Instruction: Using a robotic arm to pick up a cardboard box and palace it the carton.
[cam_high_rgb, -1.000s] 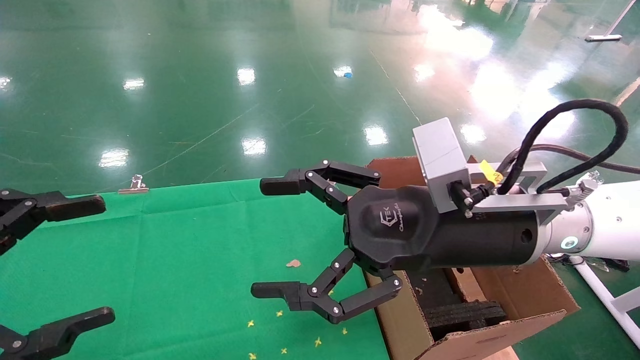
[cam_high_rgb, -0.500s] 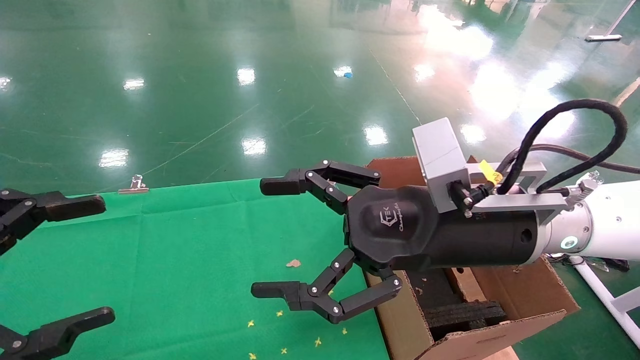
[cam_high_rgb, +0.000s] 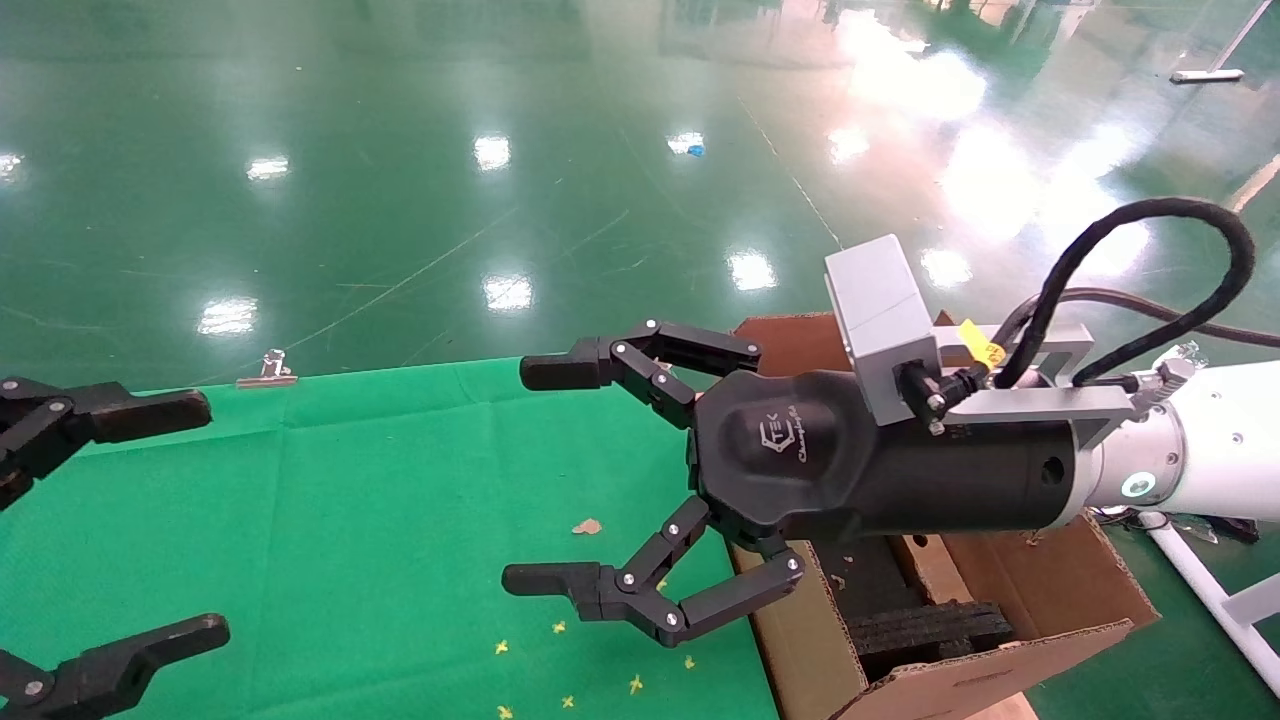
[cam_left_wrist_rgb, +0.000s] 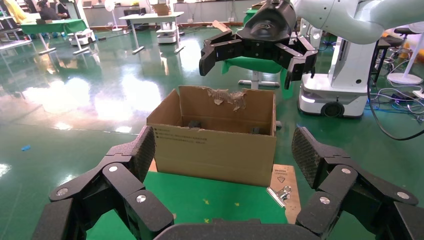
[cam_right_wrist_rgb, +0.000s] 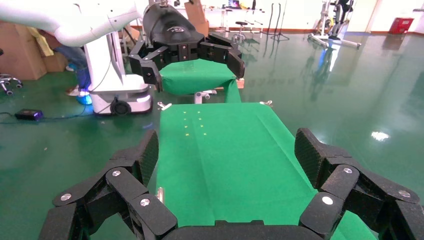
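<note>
The small cardboard box is not in view in any frame. The carton (cam_high_rgb: 1040, 590) stands at the right end of the green table, open at the top, with black foam blocks (cam_high_rgb: 925, 630) inside; it also shows in the left wrist view (cam_left_wrist_rgb: 215, 150). My right gripper (cam_high_rgb: 537, 475), on the white robotic arm (cam_high_rgb: 1210, 440) with its black wrist, hangs open and empty over the cloth just left of the carton. My left gripper (cam_high_rgb: 197, 518) is open and empty at the table's left edge. Each wrist view shows its own open gripper (cam_left_wrist_rgb: 225, 150) (cam_right_wrist_rgb: 225, 155) with nothing between the fingers.
The table is covered by a green cloth (cam_high_rgb: 350, 520) with small yellow marks (cam_high_rgb: 560, 627) and a brown scrap (cam_high_rgb: 587, 526). A metal binder clip (cam_high_rgb: 267, 370) holds the far edge, and another clip (cam_left_wrist_rgb: 280, 192) sits beside the carton. Glossy green floor lies beyond.
</note>
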